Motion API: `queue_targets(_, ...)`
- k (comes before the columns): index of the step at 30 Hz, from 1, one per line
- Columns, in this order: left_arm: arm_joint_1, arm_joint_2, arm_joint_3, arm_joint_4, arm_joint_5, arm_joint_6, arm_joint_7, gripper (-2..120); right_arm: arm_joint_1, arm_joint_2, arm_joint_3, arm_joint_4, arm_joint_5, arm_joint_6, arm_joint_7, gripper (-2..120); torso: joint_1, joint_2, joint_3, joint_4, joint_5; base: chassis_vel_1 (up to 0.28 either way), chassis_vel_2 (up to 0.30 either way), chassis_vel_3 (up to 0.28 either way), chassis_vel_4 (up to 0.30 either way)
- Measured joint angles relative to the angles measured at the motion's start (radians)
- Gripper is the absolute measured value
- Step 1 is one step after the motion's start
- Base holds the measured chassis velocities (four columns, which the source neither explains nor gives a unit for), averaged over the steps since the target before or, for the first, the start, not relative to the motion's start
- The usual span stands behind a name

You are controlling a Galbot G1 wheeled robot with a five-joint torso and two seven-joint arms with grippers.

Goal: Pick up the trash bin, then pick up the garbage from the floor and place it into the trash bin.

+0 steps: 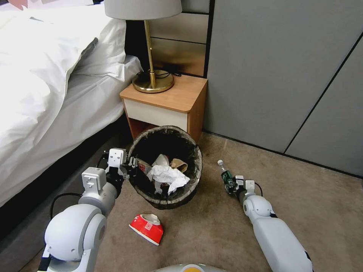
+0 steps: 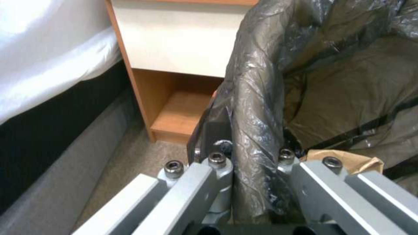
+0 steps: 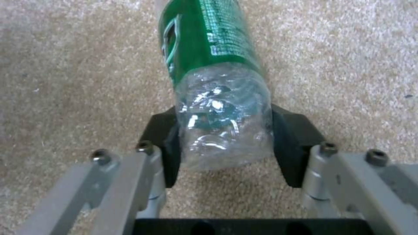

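**Bottle in right gripper, bin held by left**

Nearest the robot, a red-and-white carton (image 1: pixel 146 227) lies on the carpet (image 1: pixel 211 234), not yet picked up. It looks light and crushable, so prob. best pinched at an edge.

Left gripper (image 1: pixel 130 166) is clamped on the trash bin (image 1: pixel 166 168) rim; in the left wrist view one finger sits outside and one inside the bag liner (image 2: pixel 257 107). The film looks thin and slippery, so grip through to the stiff rim, not the bag alone. Inside the bin: white tissues (image 1: pixel 168 175) and a brown paper bag (image 1: pixel 178 164).

Right gripper (image 1: pixel 231 186) is closing around the base end of the plastic bottle (image 3: pixel 213 65), cap pointing away, w/ the black pads (image 3: pixel 289 143) touching both sides. The bottle looks empty, so light, but smooth and dentable; squeeze gently. It sits just beside the bin, low over the carpet.

Farther off: nightstand (image 1: pixel 166 102) w/ lamp (image 1: pixel 151 45), bed (image 1: pixel 49 75) at left.
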Motion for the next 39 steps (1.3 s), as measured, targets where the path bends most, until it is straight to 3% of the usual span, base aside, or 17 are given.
queue_targets(5, 0.003, 0.0, 0.0, -0.003, 0.0, 0.0, 0.0, 2, -0.012, -0.001, 0.009, 0.033, -0.018, 0.012, 0.005, 34, 0.0, 0.0, 0.0, 0.0001, 0.0002, 0.0, 0.0, 0.0, 0.0)
queue_targets(12, 0.004, 0.0, -0.002, -0.005, 0.0, -0.001, 0.0, 2, -0.081, -0.025, 0.067, 0.196, -0.049, 0.024, 0.008, 34, 0.0, 0.0, 0.0, 0.0, 0.0001, 0.0, 0.0, 0.0, 0.0)
queue_targets(15, 0.005, 0.0, 0.0, -0.007, 0.0, -0.002, 0.001, 2, -0.162, -0.05, 0.124, 0.352, -0.057, 0.031, 0.008, 34, 0.0, 0.0, 0.0, -0.0001, 0.0001, 0.0, 0.0, 0.0, 0.0)
queue_targets(20, 0.005, 0.003, 0.004, -0.008, 0.0, -0.002, 0.001, 2, -0.218, -0.067, 0.174, 0.487, -0.054, 0.033, 0.013, 34, 0.0, 0.0, 0.0, -0.0001, 0.0001, 0.0, 0.0, 0.0, 0.0)
queue_targets(29, 0.01, 0.009, 0.004, -0.01, 0.0, -0.002, 0.001, 2, -0.361, -0.139, 0.253, 0.862, 0.054, -0.009, 0.033, 34, 0.0, 0.0, 0.0, -0.0002, 0.0004, 0.0, 0.0, 0.0, 0.0)
queue_targets(30, 0.01, 0.009, 0.004, -0.01, 0.0, -0.002, 0.001, 2, -0.361, -0.139, 0.253, 0.862, 0.054, -0.009, 0.033, 34, 0.0, 0.0, 0.0, -0.0002, 0.0004, 0.0, 0.0, 0.0, 0.0)
queue_targets(33, 0.008, 0.009, 0.01, -0.009, -0.001, -0.002, 0.0, 2, -0.418, -0.181, 0.261, 1.043, 0.098, -0.039, 0.036, 34, 0.0, 0.0, 0.0, -0.0002, -0.0001, 0.0, 0.0, 0.0, 0.0)
queue_targets(39, 0.004, 0.008, 0.019, -0.004, -0.001, -0.001, -0.002, 2, -0.43, -0.203, 0.218, 1.17, 0.147, -0.083, 0.065, 34, 0.0, 0.0, 0.0, 0.0, -0.0002, 0.0, 0.0, 0.0, 0.0)
